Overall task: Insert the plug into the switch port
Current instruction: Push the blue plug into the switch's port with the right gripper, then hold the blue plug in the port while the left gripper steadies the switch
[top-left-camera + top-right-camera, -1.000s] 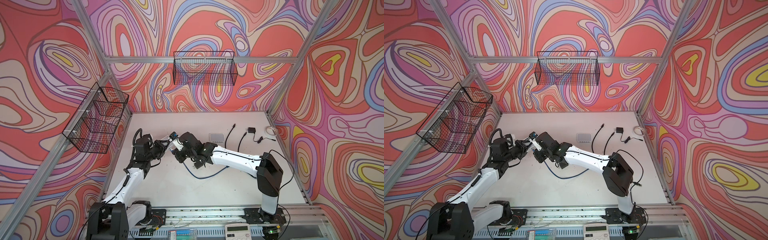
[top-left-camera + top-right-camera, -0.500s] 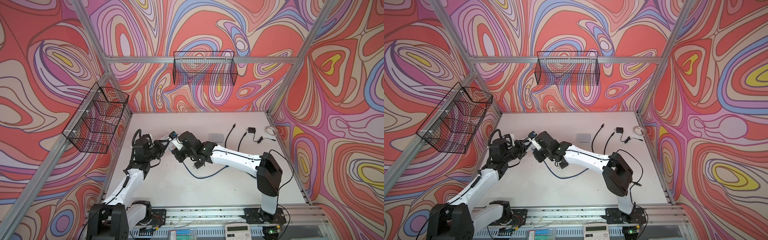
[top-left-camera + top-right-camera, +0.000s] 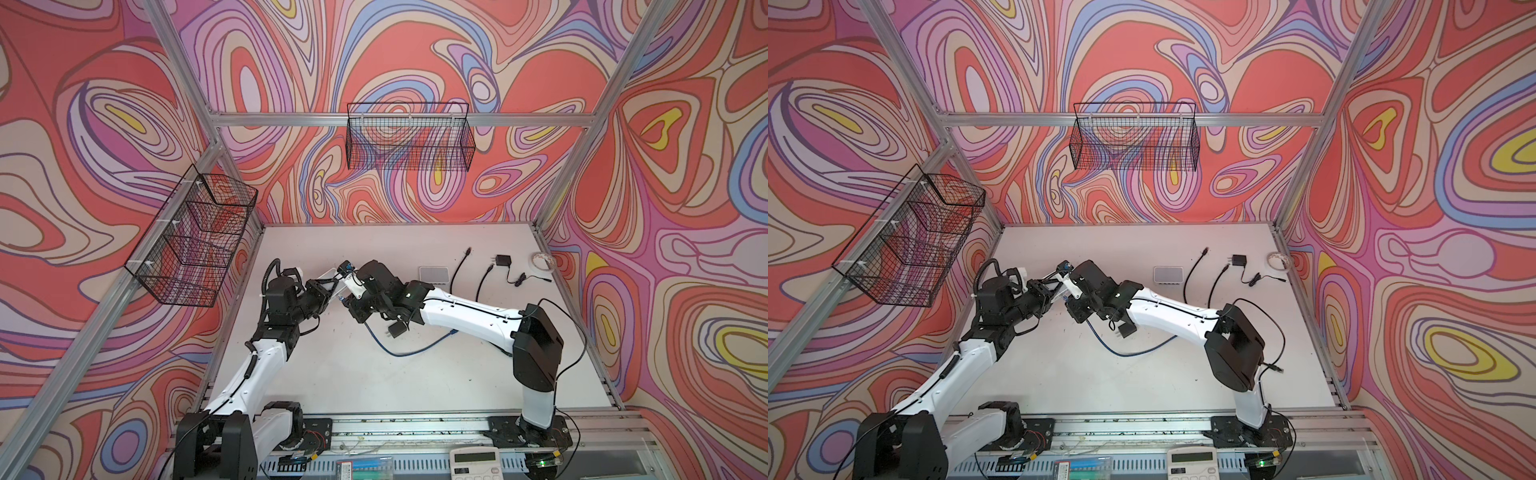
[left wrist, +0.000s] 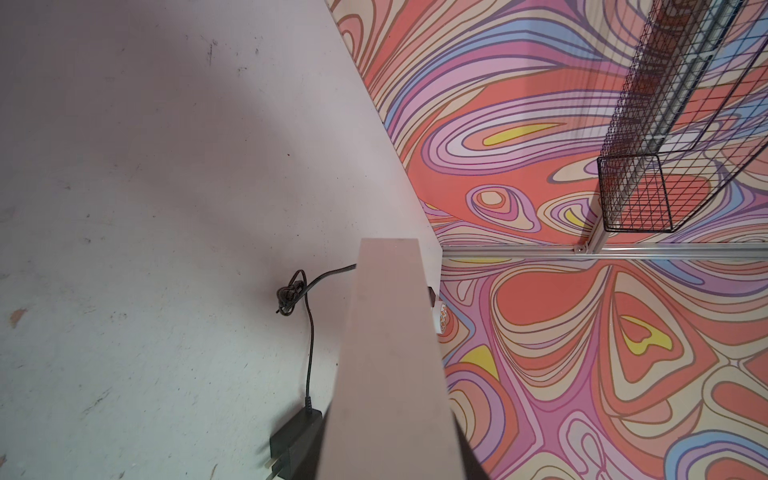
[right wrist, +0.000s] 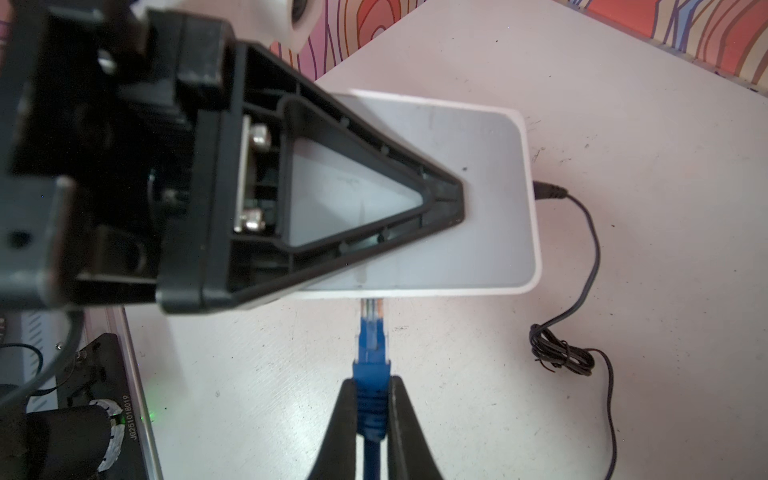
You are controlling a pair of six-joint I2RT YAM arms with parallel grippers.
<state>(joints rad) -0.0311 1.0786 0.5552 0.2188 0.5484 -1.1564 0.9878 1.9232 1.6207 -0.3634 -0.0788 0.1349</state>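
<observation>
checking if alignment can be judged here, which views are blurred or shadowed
Right wrist view: blue plug and switch sharp, left gripper near the lens blurred. Left wrist view: the switch looms soft in the middle, a broad shadow crosses the table. Both top views: evenly lit, no glare, the blue plug too small to judge.

Switch [image 5: 478, 187], plug [image 5: 373, 332] — slightly farther back

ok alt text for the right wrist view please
The right gripper pinches a blue network plug between its fingers, the plug's clear tip at the edge of a white switch. The left gripper clamps that switch, and a black power cord runs from its side across the table.
</observation>
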